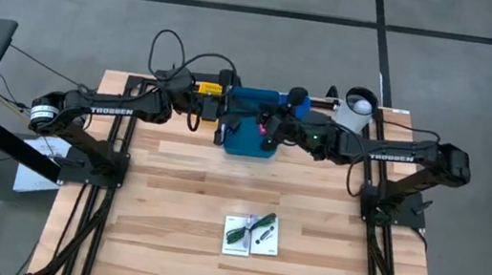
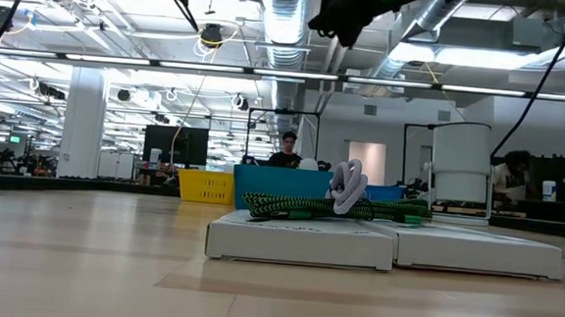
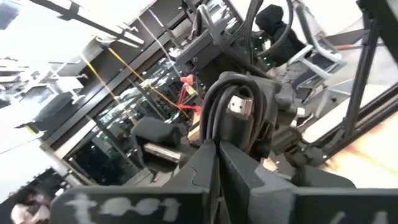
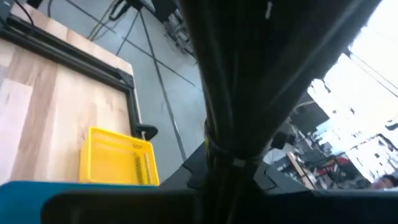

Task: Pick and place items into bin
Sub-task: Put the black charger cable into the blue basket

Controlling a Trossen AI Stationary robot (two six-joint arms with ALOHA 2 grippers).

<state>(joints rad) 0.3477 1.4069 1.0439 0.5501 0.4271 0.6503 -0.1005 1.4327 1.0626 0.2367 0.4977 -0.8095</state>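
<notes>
The wooden tabletop (image 1: pixel 170 194) fills most of the high view, with dark frame rails along both sides. Both arms reach inward along its far edge and meet over the blue bin (image 1: pixel 250 124), which sits at the middle of that edge.

The left gripper (image 1: pixel 201 102) lies at the bin's left side with its jaws pressed together on a black cable; in its wrist view the two dark fingers (image 3: pixel 214 165) close on it, and beyond them its loop and USB plug block part of the sight. The right gripper (image 1: pixel 273 129) hangs over the bin's interior. Whether its jaws are parted or closed cannot be told: its own wrist view is largely filled by a dark cable bundle, and from above the fingers merge with the arm. A pink-red block (image 1: pixel 262 129) shows inside the bin just beside that gripper; whether they touch cannot be told.

A yellow basket (image 4: pixel 118 158) stands on the tabletop just left of the bin, behind the left arm. A white cylinder (image 1: pixel 358 108) stands right of the bin near the far right corner.

Near the front middle, well apart from both arms, two white flat cards (image 1: pixel 252 235) lie side by side, touching. A green stringy piece (image 2: pixel 309 207) and a small pale looped piece (image 2: pixel 349 187) lie across them.

People (image 2: pixel 287 151) show in the room behind.
</notes>
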